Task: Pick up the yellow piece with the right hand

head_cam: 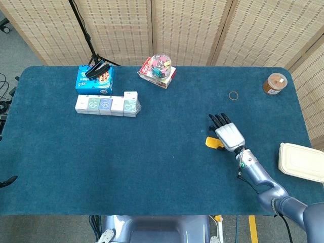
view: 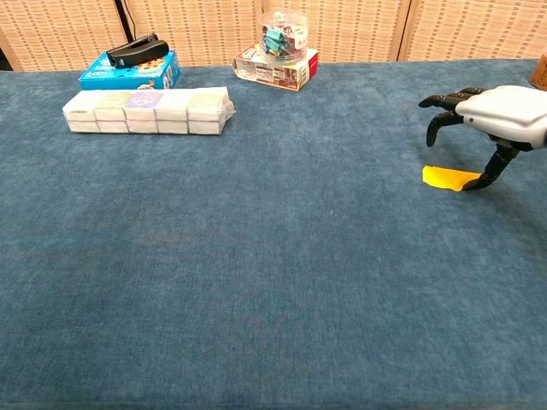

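The right hand (view: 496,115) hung open over the yellow piece (view: 446,178), flat on the worktop's (view: 256,282) right side, so its thumb might push it away instead of pinching it.

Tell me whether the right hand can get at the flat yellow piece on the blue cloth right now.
Probably yes: the right hand hovers directly over the flat yellow piece, its thumb tip at the piece's edge, with nothing else nearby.
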Controlling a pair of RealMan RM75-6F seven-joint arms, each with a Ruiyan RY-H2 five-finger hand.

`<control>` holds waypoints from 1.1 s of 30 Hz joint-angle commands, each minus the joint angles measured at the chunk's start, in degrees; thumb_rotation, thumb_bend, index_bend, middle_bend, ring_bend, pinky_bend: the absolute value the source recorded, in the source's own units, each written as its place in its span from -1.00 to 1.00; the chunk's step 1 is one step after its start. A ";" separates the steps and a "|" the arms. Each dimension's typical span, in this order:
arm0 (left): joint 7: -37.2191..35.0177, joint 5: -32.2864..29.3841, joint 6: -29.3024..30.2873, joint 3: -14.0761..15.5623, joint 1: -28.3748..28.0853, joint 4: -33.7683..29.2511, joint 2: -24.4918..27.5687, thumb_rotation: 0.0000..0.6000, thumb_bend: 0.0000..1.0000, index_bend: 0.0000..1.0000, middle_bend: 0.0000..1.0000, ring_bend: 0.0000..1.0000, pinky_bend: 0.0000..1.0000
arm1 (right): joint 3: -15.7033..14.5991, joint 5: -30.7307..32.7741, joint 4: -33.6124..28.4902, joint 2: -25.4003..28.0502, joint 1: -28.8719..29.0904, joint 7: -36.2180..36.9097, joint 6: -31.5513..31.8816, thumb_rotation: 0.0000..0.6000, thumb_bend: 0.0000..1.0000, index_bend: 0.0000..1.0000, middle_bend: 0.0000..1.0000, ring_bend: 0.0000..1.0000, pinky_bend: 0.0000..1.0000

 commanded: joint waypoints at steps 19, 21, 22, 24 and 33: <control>-0.22 0.10 0.01 0.00 -0.01 0.09 0.06 1.00 -1.00 -1.00 -1.00 -1.00 -1.00 | -0.59 0.71 -1.20 0.68 0.30 -1.43 -1.56 1.00 0.12 -0.08 -1.00 -1.00 -1.00; -0.16 0.12 -0.01 0.00 -0.03 0.09 0.06 1.00 -1.00 -1.00 -1.00 -1.00 -1.00 | -0.62 0.82 -1.24 0.69 0.30 -1.65 -1.71 1.00 0.13 -0.04 -1.00 -1.00 -1.00; -0.13 0.13 0.00 0.00 -0.03 0.08 0.06 1.00 -1.00 -1.00 -1.00 -1.00 -1.00 | -0.63 0.87 -1.21 0.67 0.30 -1.71 -1.76 1.00 0.13 -0.03 -1.00 -1.00 -1.00; -0.18 0.15 0.00 0.01 -0.03 0.06 0.06 1.00 -1.00 -1.00 -1.00 -1.00 -1.00 | -0.69 0.92 -1.08 0.59 0.30 -1.70 -1.88 1.00 0.13 0.01 -1.00 -1.00 -1.00; -0.31 0.17 -0.07 0.01 -0.07 0.12 0.09 1.00 -1.00 -1.00 -1.00 -1.00 -1.00 | -0.80 0.91 -0.24 0.12 0.25 -1.31 -1.74 1.00 0.12 0.13 -1.00 -1.00 -1.00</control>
